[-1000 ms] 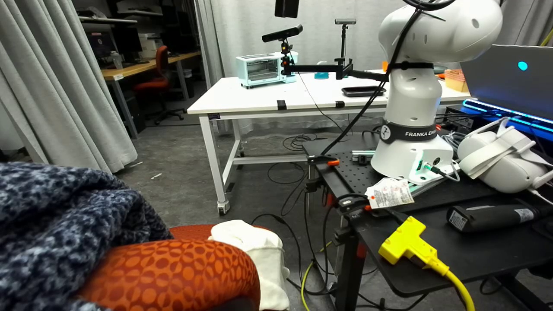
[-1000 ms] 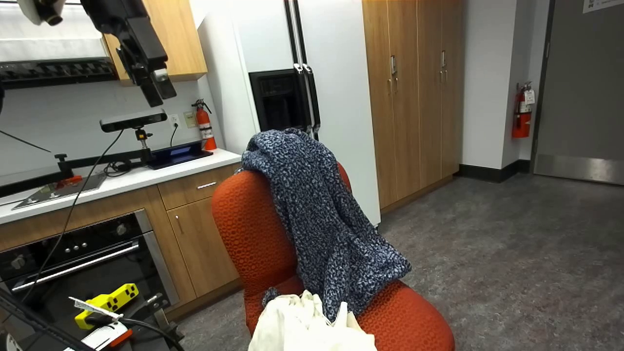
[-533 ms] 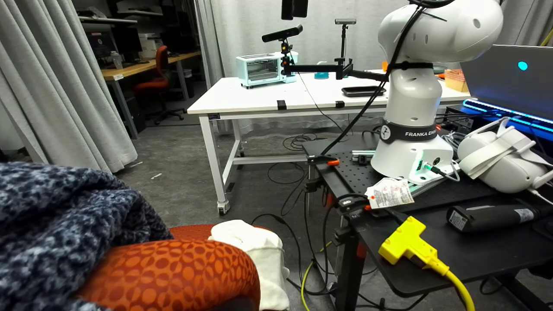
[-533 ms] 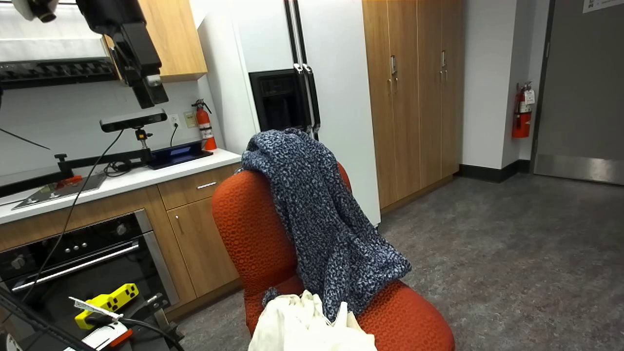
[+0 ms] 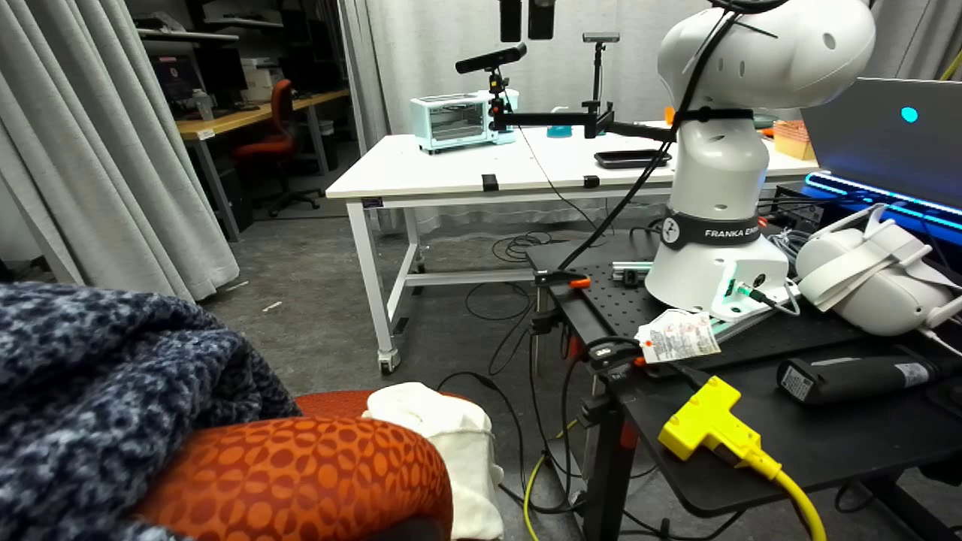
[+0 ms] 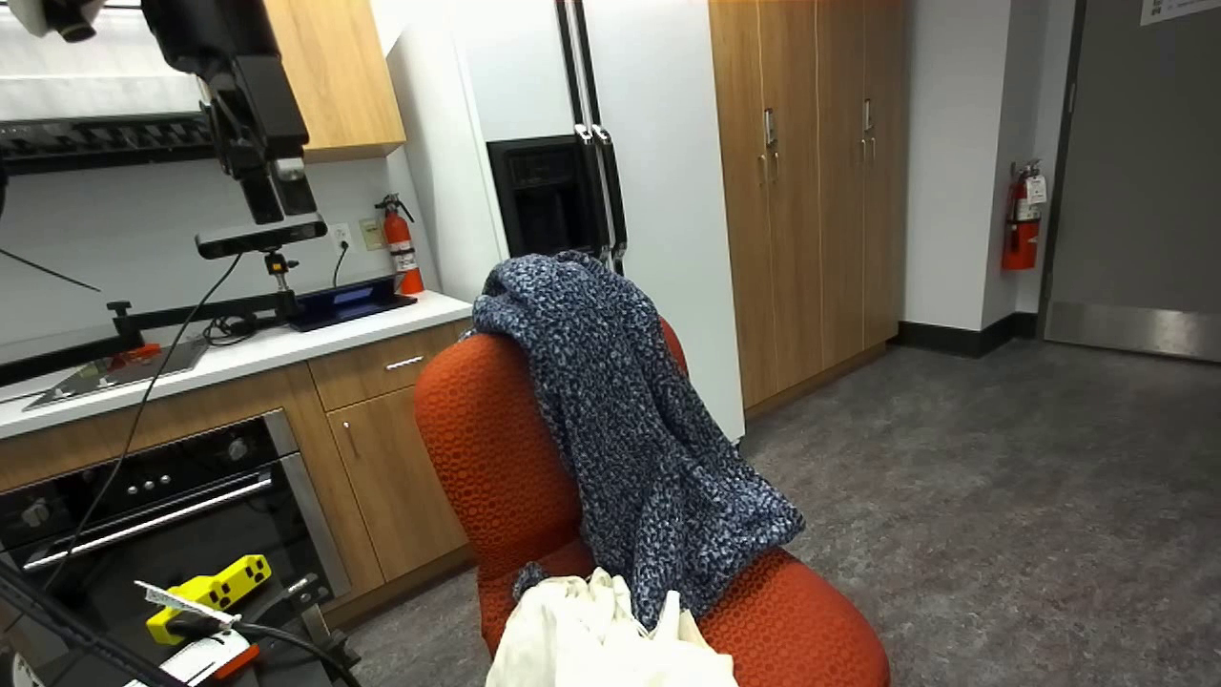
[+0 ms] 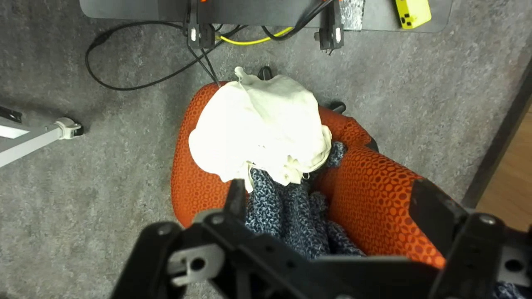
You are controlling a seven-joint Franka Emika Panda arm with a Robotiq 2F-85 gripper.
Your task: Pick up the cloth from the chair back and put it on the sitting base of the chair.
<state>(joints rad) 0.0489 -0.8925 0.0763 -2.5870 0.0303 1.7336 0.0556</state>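
The cloth point(image 6: 620, 410) is dark blue-grey and knitted. It hangs over the top of the orange chair back point(image 6: 482, 410) and down onto the chair seat point(image 6: 806, 630). It also shows in an exterior view point(image 5: 113, 376) and in the wrist view point(image 7: 286, 211), partly hidden by the gripper. My gripper point(image 7: 332, 203) is open with nothing between its fingers. It looks down over the chair from well above. In the exterior views its fingertips point(image 6: 279, 202) point(image 5: 526, 19) are in the air, apart from the cloth.
A cream fabric bundle point(image 6: 601, 639) lies on the seat against the cloth's lower end; it shows in the wrist view point(image 7: 262, 128). The black robot table point(image 5: 751, 436) with a yellow power plug point(image 5: 703, 421) stands close to the chair. Cables lie on the floor.
My gripper has moved slightly down, and left in the exterior view of the chair's front. Its two fingers now show separately against the curtain. The cloth and chair have not moved.
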